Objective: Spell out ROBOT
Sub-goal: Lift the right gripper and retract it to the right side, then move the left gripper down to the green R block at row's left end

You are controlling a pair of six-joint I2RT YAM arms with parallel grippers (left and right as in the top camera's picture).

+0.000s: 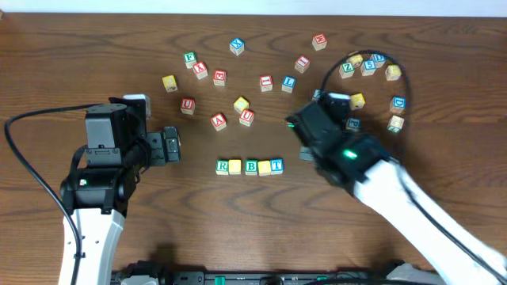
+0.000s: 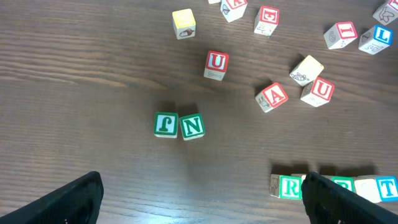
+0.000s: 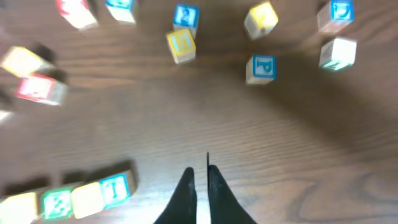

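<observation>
Overhead: the ROBOT row (image 1: 249, 166) lies complete on the bench (image 1: 253, 229), cubes side by side, between both arms. The step in hand appears to be withdrawal, so lift the right arm (image 1: 348, 154) clear before traversing, avoiding the T end. Left wrist: the left fingers (image 2: 74, 199) stand fully spread, holding nothing, the row partly behind one. Right wrist: the right fingers (image 3: 186, 190) are pressed almost together, empty, with the row at lower left.

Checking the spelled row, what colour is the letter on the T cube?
Blue. The T cube shows best in the left wrist view.
</observation>
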